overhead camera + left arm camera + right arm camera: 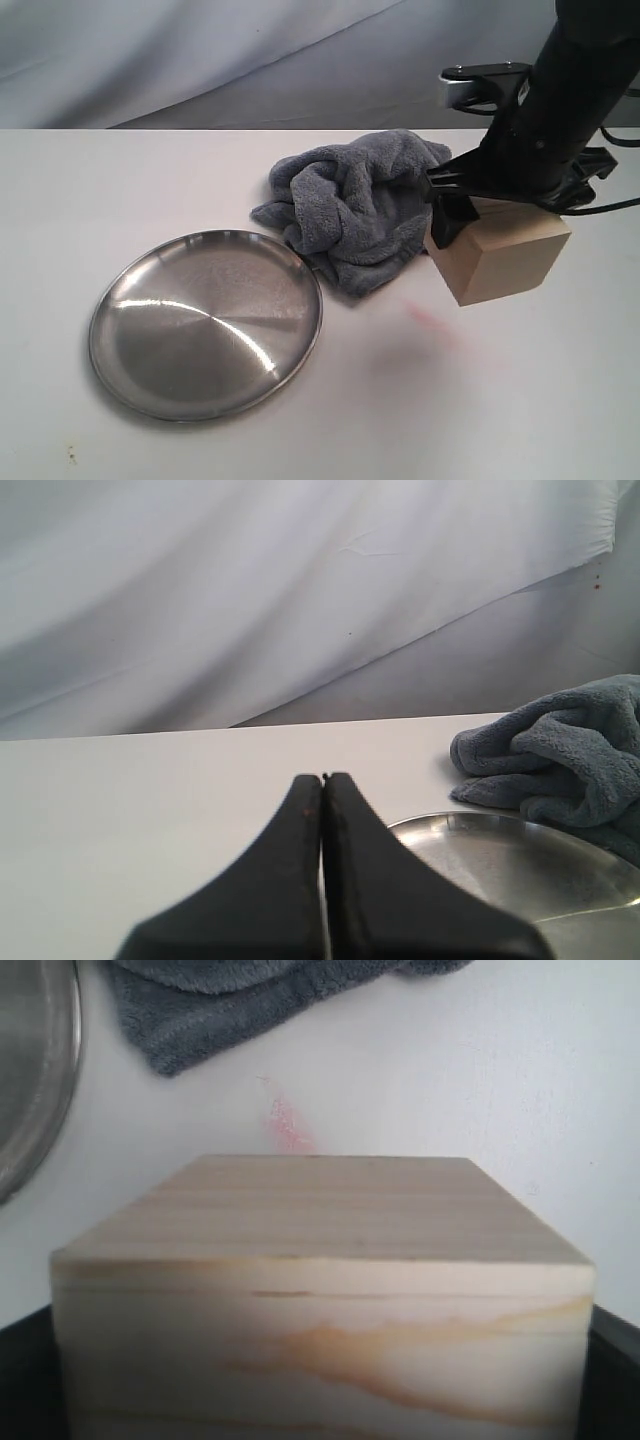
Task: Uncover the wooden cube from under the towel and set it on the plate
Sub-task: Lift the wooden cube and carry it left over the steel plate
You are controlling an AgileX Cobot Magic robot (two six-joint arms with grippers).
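The pale wooden cube [505, 258] hangs uncovered above the table to the right of the crumpled grey towel [352, 205], and my right gripper [500, 212] is shut on it from above. One black finger [447, 222] presses the cube's left face. In the right wrist view the cube [320, 1260] fills the space between the jaws, with the towel [230, 1000] and the plate's rim [35, 1080] beyond it. The steel plate [105, 335] sits empty at the front left. My left gripper [322, 780] is shut on nothing, well above the table, facing the plate [500, 865] and towel [565, 745].
A faint pink smear [428, 318] marks the white table between cube and plate. A grey-white cloth backdrop [200, 50] hangs behind the table. The right arm's black body [570, 90] rises over the cube at the back right.
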